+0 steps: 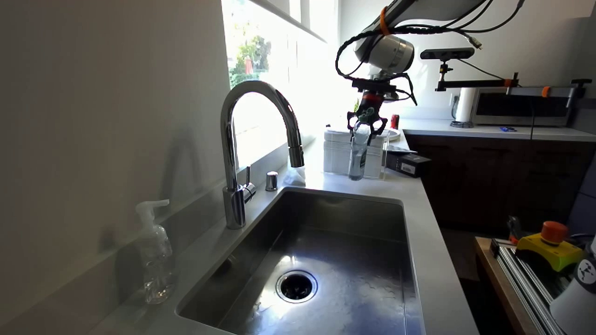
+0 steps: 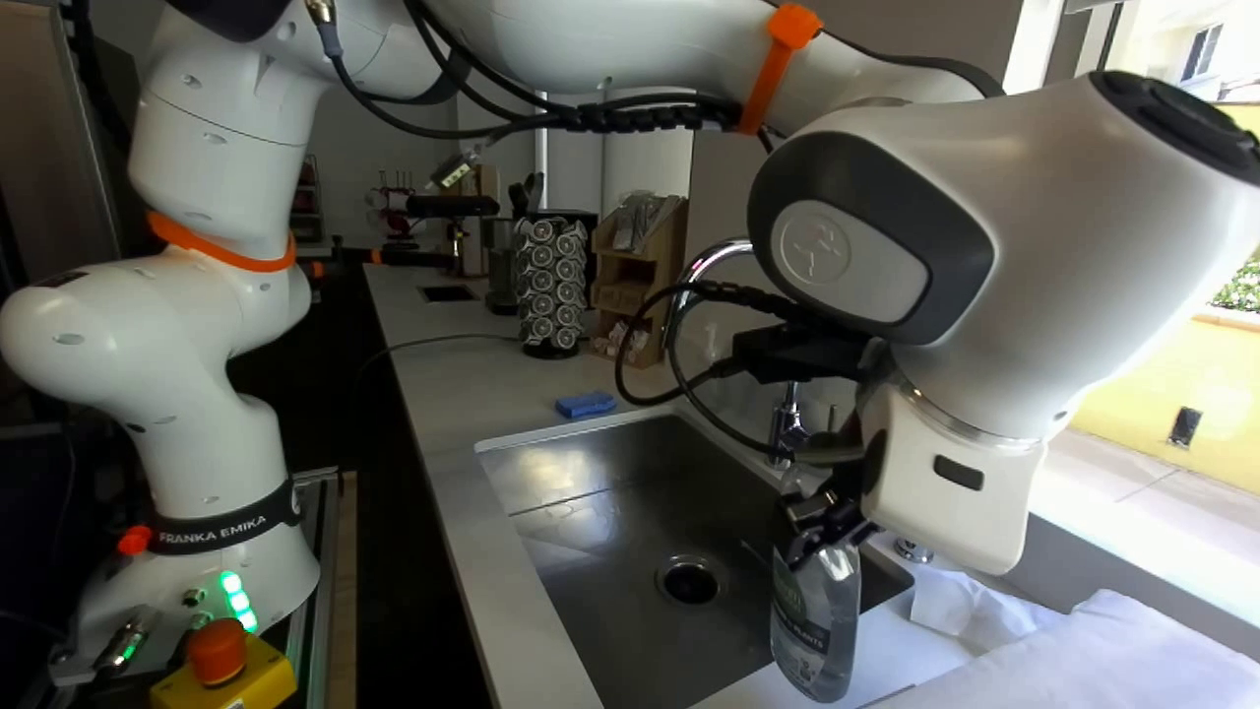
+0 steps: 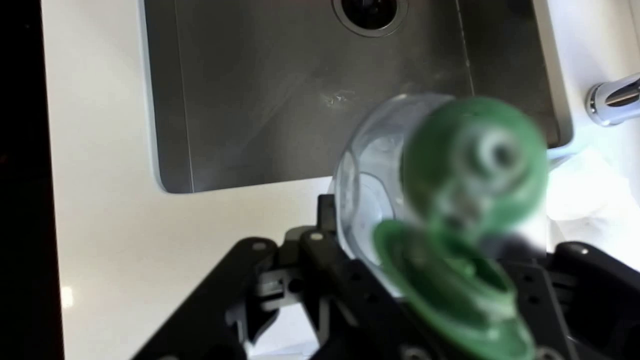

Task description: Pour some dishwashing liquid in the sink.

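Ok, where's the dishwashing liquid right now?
In an exterior view, the dishwashing liquid is held in the jaws, right of the faucet, near the far end of the sink, seen against the white box.

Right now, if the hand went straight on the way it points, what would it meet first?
Likely the countertop beside the sink: the hand points roughly downward, and its gripped bottle would touch first. The sink's edge looks close; depth is unclear.

Dish liq. btl. (image 2: 821, 622) ~upright; nr. sink (image 1: 349, 260)
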### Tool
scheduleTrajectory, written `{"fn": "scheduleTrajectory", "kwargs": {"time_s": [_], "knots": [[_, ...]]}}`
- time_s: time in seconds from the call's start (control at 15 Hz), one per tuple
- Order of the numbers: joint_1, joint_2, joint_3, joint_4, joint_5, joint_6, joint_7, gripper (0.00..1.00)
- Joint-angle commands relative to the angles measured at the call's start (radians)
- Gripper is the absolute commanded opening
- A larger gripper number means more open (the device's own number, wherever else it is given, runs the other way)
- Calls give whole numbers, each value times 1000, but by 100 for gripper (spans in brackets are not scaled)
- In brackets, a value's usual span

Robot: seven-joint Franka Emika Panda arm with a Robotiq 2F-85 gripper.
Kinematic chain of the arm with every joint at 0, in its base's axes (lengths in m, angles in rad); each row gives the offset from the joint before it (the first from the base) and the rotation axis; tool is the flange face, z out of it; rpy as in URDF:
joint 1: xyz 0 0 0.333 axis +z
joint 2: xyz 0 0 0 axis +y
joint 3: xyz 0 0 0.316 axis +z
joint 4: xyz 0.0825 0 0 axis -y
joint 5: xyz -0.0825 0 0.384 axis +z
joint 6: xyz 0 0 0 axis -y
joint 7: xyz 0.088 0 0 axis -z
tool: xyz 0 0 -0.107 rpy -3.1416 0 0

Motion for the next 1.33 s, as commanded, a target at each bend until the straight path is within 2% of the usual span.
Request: {"fn": "scheduleTrajectory", "kwargs": {"time_s": [0.0,0.4,0.6,0.8,1.27], "knots": [[-11,30,-7,49,35,-34,38,31],[-7,25,-4,19,92,42,108,31],[4,17,-5,-11,128,130,123,31],[8,26,-4,-20,149,171,157,31],[2,45,-1,-13,201,155,246,31]]}}
